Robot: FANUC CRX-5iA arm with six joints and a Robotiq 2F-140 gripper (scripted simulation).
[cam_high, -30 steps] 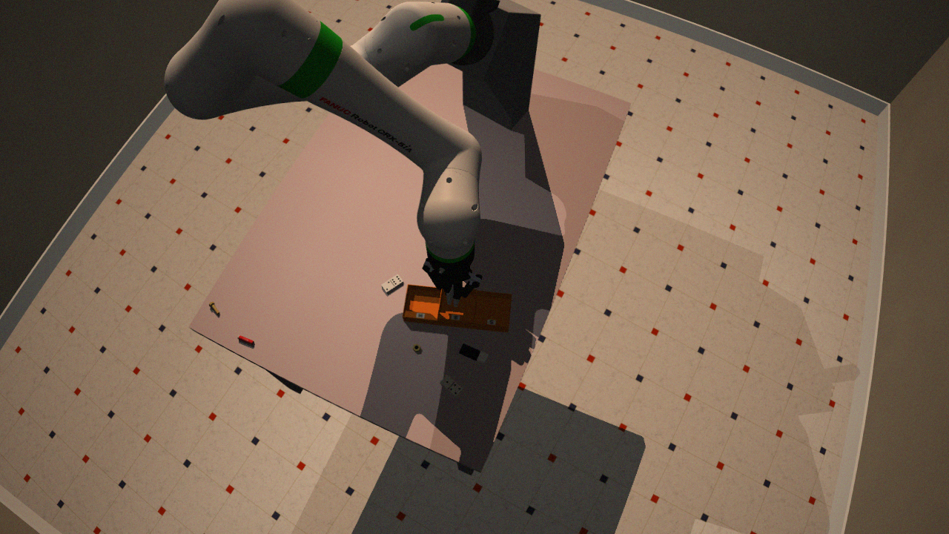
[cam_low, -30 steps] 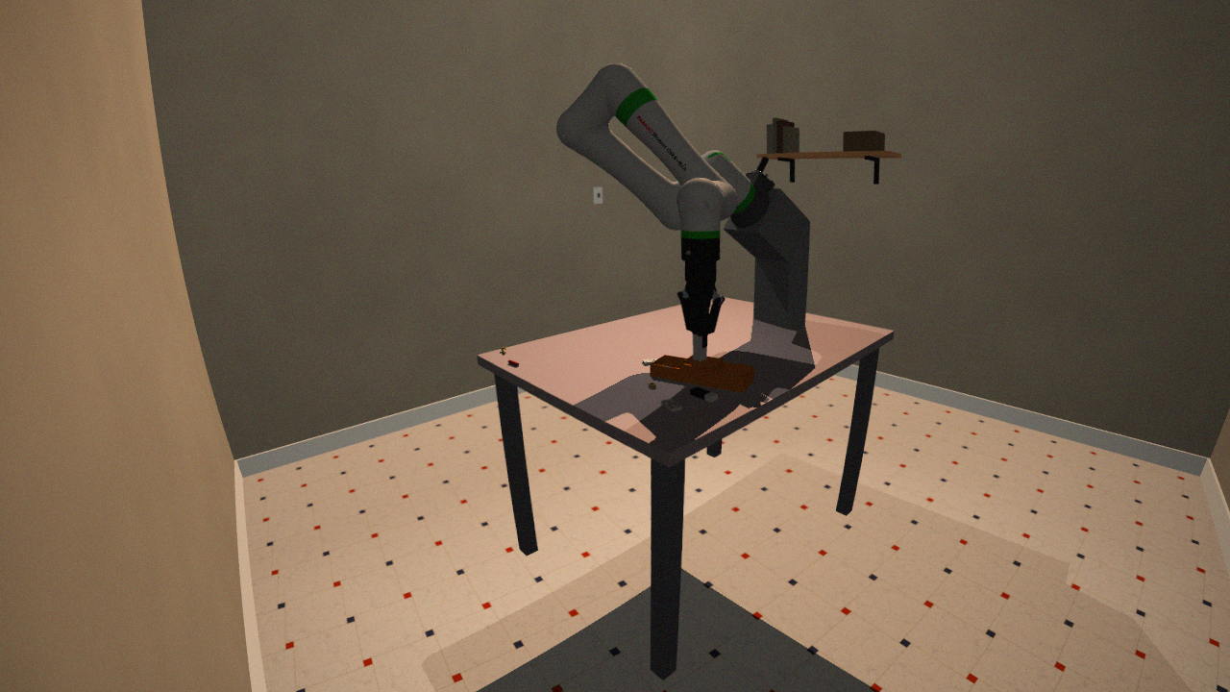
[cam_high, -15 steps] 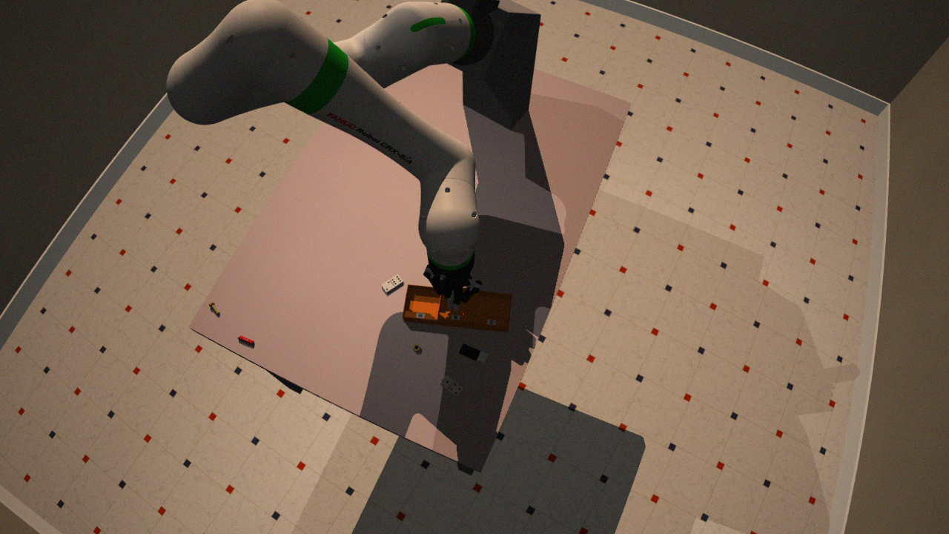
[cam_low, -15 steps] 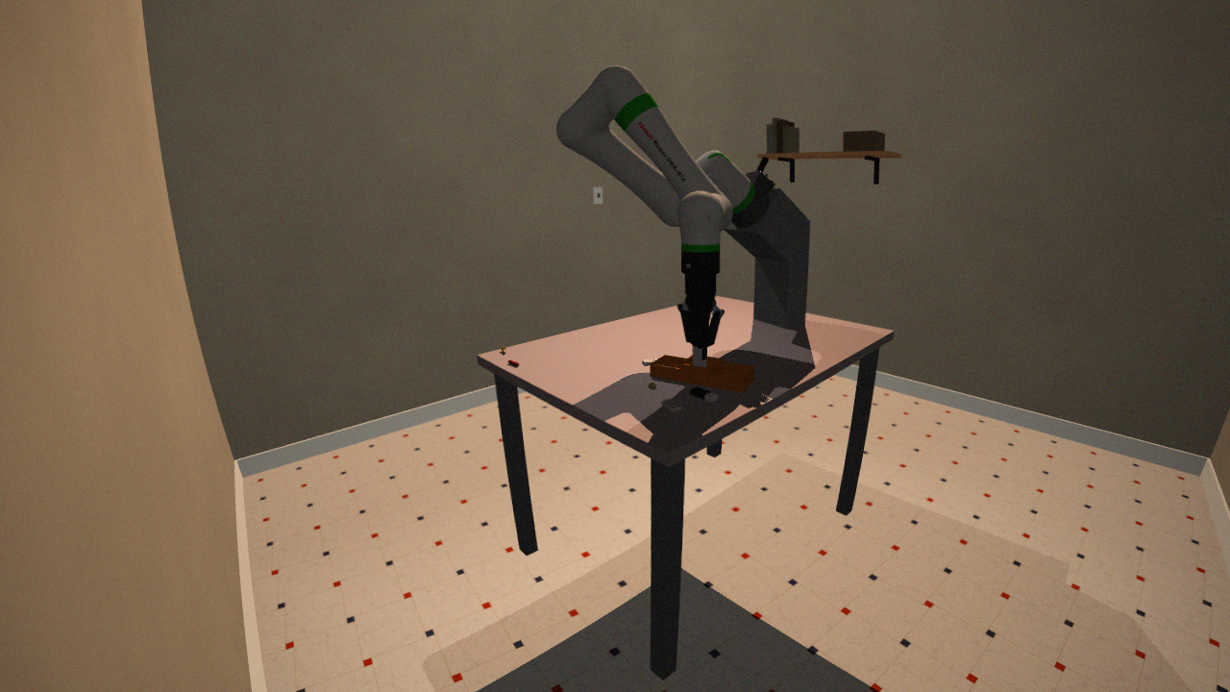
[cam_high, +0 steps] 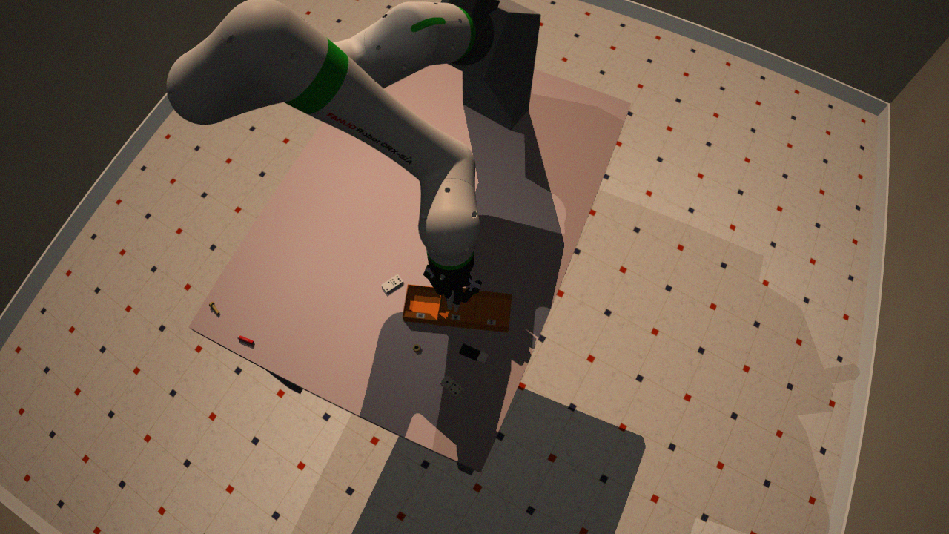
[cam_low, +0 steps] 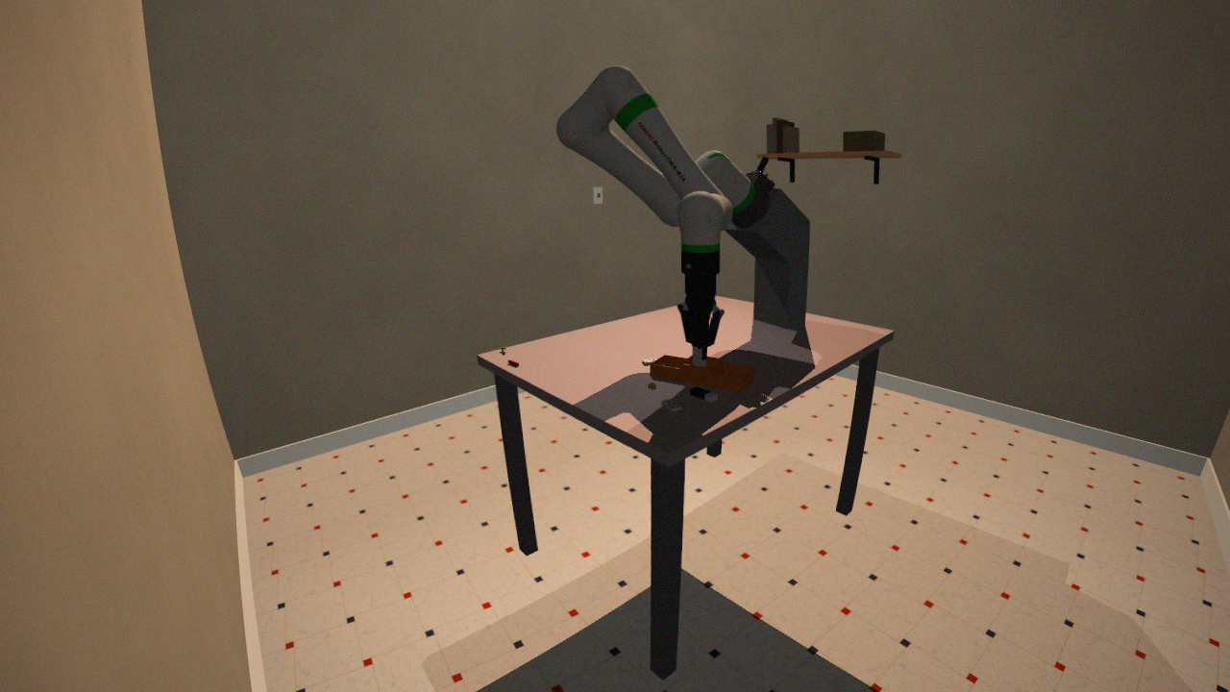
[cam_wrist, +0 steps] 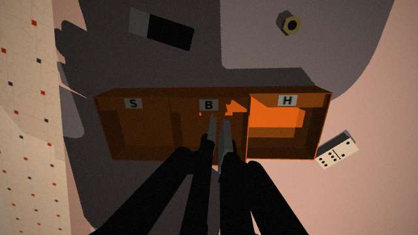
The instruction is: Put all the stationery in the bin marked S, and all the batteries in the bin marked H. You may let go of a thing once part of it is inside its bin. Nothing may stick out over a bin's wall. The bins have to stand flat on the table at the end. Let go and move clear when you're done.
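Arm pose: the white six-joint arm with green bands [cam_low: 662,163] is folded at the elbow, the wrist pointed straight down over the orange three-compartment bin row [cam_wrist: 144,130].
Gripper: the black two-finger gripper [cam_wrist: 218,125] is held with its fingers nearly together and nothing between them, above the middle compartment marked B [cam_wrist: 208,105].
Bins: the compartment marked S [cam_wrist: 133,103] and the compartment marked H [cam_wrist: 287,100] are found at opposite ends of the row, which is seen flat on the table.
Task things: a black block with a grey end [cam_wrist: 160,28] is seen lying on the table beyond the bins; whether it is a battery or stationery cannot be told.
Other items: a white domino [cam_wrist: 336,153] lies just beside the H end; a brass hex nut [cam_wrist: 291,25] lies apart.
Hard to make out: a small red piece [cam_high: 246,340] and a small yellow piece [cam_high: 214,307] near the table edge are too small to identify.
Surface and room: a pink table top [cam_high: 318,219] on dark legs, a tiled floor [cam_low: 946,559], grey walls and a wall shelf [cam_low: 829,155].
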